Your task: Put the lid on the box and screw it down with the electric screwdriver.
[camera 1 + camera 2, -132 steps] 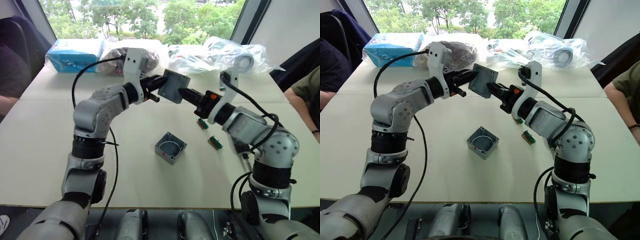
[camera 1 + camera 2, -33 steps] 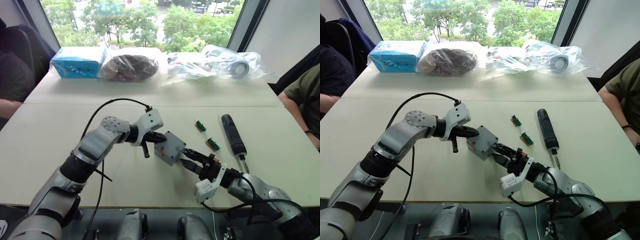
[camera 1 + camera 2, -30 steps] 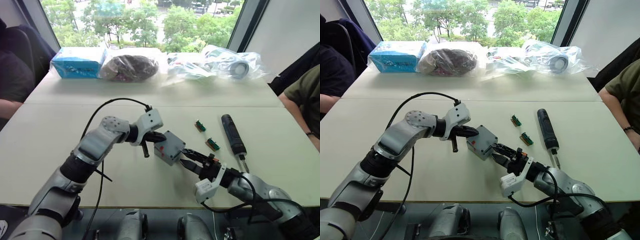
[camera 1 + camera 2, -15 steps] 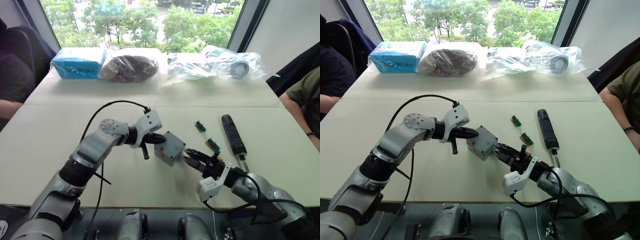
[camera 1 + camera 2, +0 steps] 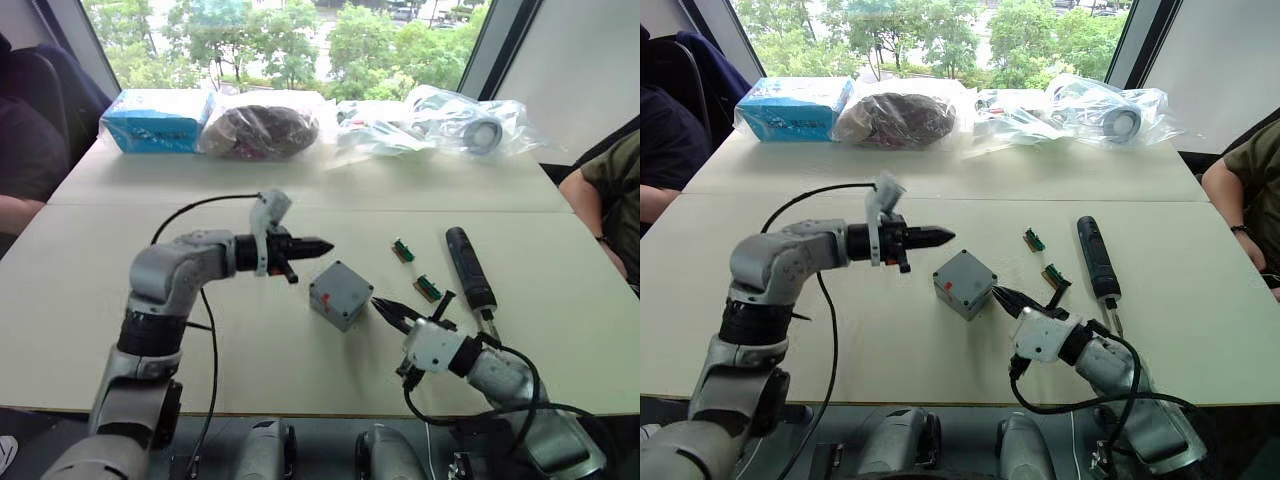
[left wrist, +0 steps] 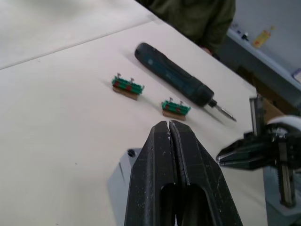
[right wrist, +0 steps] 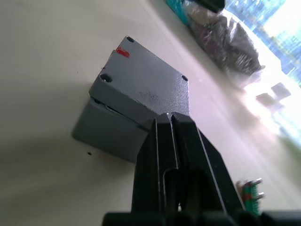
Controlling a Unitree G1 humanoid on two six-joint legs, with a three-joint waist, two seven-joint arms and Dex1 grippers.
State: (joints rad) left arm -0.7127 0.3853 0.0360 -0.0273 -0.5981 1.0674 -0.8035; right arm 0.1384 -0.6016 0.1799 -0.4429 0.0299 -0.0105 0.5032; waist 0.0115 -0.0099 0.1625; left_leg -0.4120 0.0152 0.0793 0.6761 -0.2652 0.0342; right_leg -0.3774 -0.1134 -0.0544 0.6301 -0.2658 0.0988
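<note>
Your lid (image 7: 146,87) sits on top of the box (image 5: 340,295) near the middle of the tabletop (image 5: 90,280), with a small red mark at one corner of the lid; in the right wrist view it looks slightly askew, with the box's wall showing below one edge. Your left pincer (image 5: 322,243) hangs in the air just beyond the box on the window side, fingers pressed together and holding nothing — apart from the box. Your right pincer (image 5: 384,307) rests low by the tabletop just beside the box's right edge, its fingers also pressed together and empty; whether the tips touch the box is hard to tell. The electric screwdriver (image 5: 468,268) lies flat on the tabletop to the right of the box, well apart from both pincers, its metal bit toward the near edge. Between it and the box lie two small green terminal blocks (image 6: 127,86) — one farther, one nearer. Along the far side you have a blue packet (image 5: 155,121) and several plastic bags (image 5: 440,115).
</note>
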